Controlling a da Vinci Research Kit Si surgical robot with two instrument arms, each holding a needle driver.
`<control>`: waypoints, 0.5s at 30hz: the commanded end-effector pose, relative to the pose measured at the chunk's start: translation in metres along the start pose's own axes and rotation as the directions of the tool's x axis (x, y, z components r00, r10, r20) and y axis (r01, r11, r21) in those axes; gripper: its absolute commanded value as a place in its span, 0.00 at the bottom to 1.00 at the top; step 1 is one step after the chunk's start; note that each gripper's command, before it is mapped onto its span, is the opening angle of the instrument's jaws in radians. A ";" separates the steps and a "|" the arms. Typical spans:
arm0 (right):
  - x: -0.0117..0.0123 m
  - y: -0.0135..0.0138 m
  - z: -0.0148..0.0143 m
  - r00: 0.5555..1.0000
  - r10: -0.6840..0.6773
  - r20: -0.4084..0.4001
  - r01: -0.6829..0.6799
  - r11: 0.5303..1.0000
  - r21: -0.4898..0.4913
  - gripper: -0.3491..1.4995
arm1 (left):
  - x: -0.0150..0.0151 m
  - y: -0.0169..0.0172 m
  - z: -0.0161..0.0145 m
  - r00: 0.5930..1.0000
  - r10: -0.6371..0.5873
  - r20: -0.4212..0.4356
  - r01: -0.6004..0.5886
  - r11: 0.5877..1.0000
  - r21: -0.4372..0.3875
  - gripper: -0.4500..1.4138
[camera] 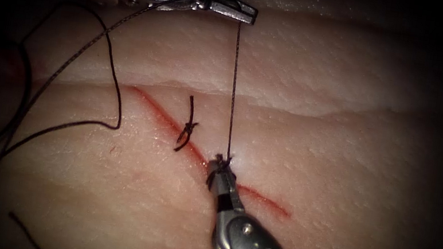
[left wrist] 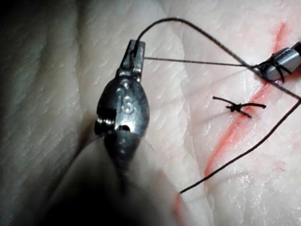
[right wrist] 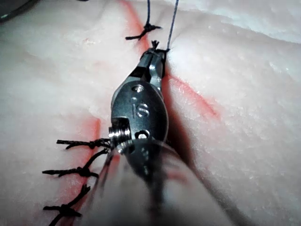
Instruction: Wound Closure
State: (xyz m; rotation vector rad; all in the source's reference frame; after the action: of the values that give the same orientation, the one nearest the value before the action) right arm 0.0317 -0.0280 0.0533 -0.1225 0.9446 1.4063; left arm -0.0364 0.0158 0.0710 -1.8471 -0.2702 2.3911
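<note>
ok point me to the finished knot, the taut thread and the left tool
finished knot point(camera: 189, 126), endoscope view, on its tied centre over the cut
taut thread point(camera: 234, 86), endoscope view, mid-strand between the tools
left tool point(camera: 236, 9), endoscope view, at its jaw tips

I see the tissue point(camera: 309, 73) pale, with a red cut point(camera: 166, 124) running diagonally. One finished knot point(camera: 188, 127) with short ends sits across the cut. A taut thread point(camera: 233, 91) rises from a second knot point(camera: 222, 161) on the cut. Slack thread loops left of the cut. Needle location: cannot tell.
</note>
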 end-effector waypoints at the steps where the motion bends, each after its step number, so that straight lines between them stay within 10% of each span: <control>1: 0.0002 -0.0002 0.0001 1.000 0.021 0.011 -0.021 1.000 0.014 0.00 | -0.0002 -0.0004 0.0009 1.000 0.005 0.002 -0.005 1.000 0.001 0.00; 15: 0.0008 -0.0011 0.0004 0.996 0.085 0.020 -0.085 0.996 0.027 0.00 | -0.0010 0.0009 0.0018 1.000 0.016 0.025 -0.016 1.000 0.006 0.00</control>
State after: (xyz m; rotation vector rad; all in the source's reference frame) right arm 0.0319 -0.0275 0.0522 -0.0493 0.9600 1.4704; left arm -0.0372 0.0141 0.0718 -1.8221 -0.2550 2.4244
